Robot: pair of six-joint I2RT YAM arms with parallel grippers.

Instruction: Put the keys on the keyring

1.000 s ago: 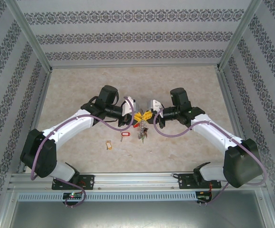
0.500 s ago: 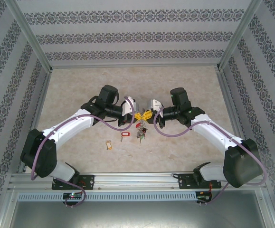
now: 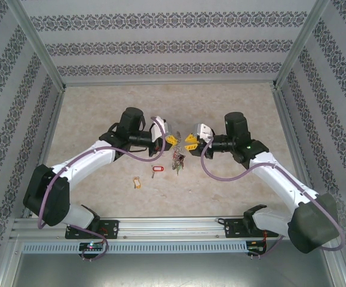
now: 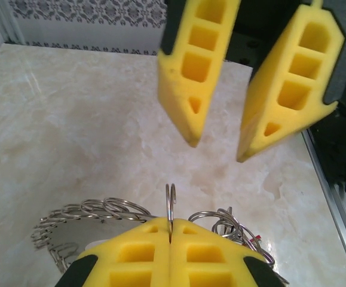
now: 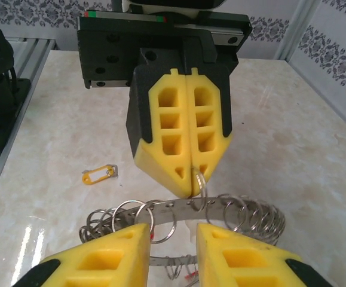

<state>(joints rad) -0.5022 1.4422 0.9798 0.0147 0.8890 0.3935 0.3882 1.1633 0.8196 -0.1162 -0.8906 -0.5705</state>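
Now the left gripper (image 5: 192, 181) alone has the keyring (image 5: 250, 218). Its yellow fingers are pressed together on one thin loop of wire at the top of the ring. The rest of the bunch of small rings and silvery keys sits below it, low over the table (image 3: 101, 107) (whether the bunch touches the marble cannot be told).

One second before, the right gripper (image 4: 217, 148) was close against the left one, at the same ring. Since then the right arm went back toward its own side and its jaws came apart, so a clear gap stands between the two fingers and nothing is in it. In the top view the two grippers are near but separate, with the ring below and between them.

Both loose keys lie on the table on the left arm's side. The red-tagged key (image 3: 156, 169) is just beside the bunch, and the tan-tagged key (image 3: 137, 182) is a little farther, toward the near edge. They did not move in this second.

For the task this probably means that the left gripper now serves as holder of the ring, and the right one is free to fetch a key. Neither loose key is on the ring so far.
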